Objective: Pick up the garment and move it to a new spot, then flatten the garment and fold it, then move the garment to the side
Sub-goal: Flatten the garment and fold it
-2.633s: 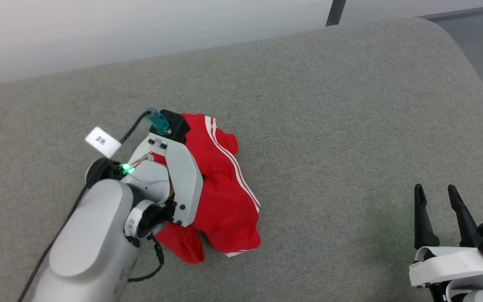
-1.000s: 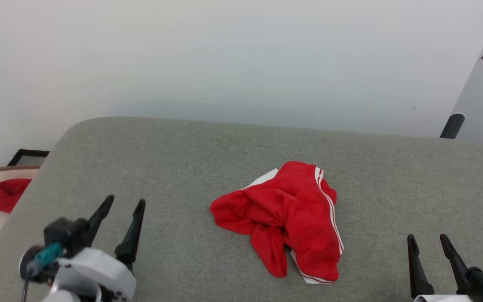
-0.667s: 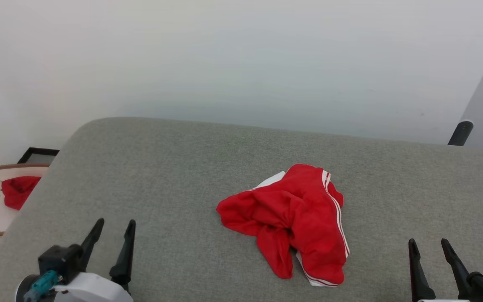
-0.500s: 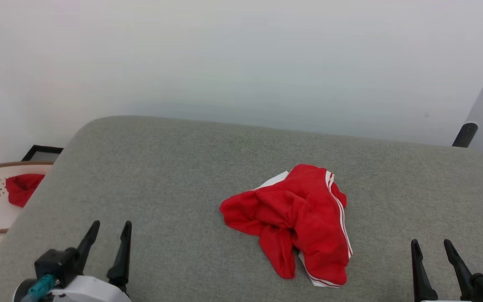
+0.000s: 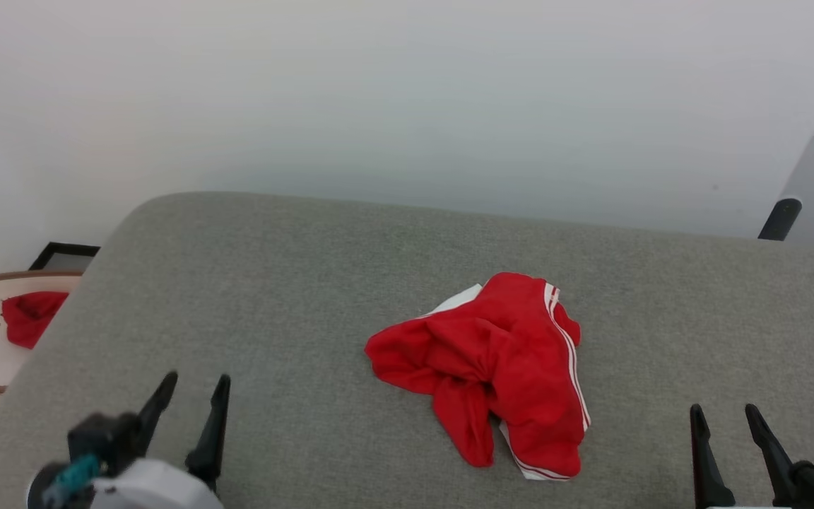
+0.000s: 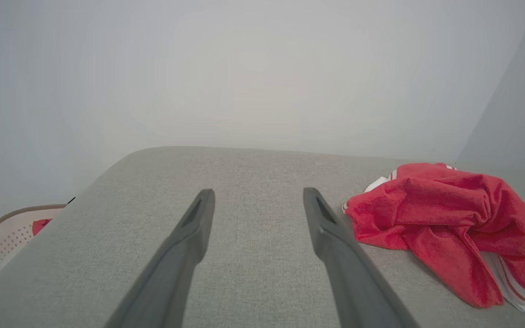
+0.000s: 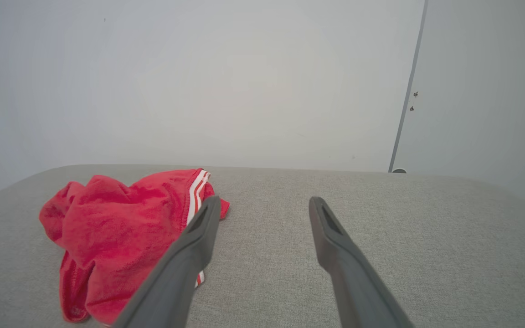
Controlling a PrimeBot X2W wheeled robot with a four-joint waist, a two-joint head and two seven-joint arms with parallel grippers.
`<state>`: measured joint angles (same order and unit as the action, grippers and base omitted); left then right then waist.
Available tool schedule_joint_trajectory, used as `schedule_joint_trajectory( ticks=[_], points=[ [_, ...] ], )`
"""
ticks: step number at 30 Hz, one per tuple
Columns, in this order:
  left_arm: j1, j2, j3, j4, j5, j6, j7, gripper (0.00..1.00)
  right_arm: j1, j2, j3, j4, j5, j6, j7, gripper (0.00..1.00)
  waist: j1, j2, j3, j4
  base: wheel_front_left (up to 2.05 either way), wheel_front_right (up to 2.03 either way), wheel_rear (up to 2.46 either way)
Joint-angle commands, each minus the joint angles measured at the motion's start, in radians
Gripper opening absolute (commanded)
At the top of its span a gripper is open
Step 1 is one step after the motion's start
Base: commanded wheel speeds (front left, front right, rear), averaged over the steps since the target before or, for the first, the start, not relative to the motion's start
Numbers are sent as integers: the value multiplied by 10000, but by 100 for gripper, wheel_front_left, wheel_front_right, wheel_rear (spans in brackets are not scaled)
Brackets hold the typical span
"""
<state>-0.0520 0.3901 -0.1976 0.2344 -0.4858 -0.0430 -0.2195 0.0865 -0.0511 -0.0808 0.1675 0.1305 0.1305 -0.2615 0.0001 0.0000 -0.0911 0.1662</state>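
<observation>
The garment (image 5: pixel 492 367) lies crumpled mid-surface on the grey cushion (image 5: pixel 294 268), between the grippers and touching neither. Left gripper (image 5: pixel 196 378) and right gripper (image 5: pixel 723 410): fully open, both empty. Risk: a pinch into the bunched layers likely catches several plies, so spreading drags folds instead of opening them

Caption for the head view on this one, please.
Crumpled red garment lies on the grey cushion between the open left gripper and open right gripper, neither touching it.
</observation>
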Motion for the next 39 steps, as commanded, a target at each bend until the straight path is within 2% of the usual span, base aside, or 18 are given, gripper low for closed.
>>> schedule_joint_trajectory(
  ticks=[1,5,9,16,18,20,30,39],
  points=[
    [-393,125,-48,-98,-60,-130,204,100,-156,13,79,-30,48,4,-46,100,-1,0,124,-117,0,0,0],
    [-1274,447,-228,-259,-417,-488,1119,100,-361,11,210,-35,-38,4,-47,100,-1,0,408,-409,0,0,0],
    [-2483,770,-414,-363,-1058,-726,2474,100,-586,11,328,-7,7,4,-47,100,-1,0,781,-824,0,0,0],
    [-4787,1318,-862,-251,-2057,-843,5198,100,-1162,10,530,-86,142,4,-33,100,-1,0,1786,-1755,0,0,0],
    [-5064,1291,-893,-132,-2252,-843,5603,100,-1243,10,549,-99,134,3,-33,100,-1,0,1919,-1885,0,0,0],
    [-5885,1289,-1054,22,-2551,-844,6572,100,-1548,12,666,-147,216,4,-31,100,-1,0,2343,-2306,0,0,0],
    [-7133,1171,-1544,1159,-2834,-707,8332,100,-2082,16,965,-180,462,4,-32,100,-1,0,3245,-3312,0,0,0],
    [-7579,949,-2045,2738,-2859,-679,9209,100,-2250,13,1079,-231,544,4,-33,100,-1,0,3761,-3766,0,0,0]
  ],
)
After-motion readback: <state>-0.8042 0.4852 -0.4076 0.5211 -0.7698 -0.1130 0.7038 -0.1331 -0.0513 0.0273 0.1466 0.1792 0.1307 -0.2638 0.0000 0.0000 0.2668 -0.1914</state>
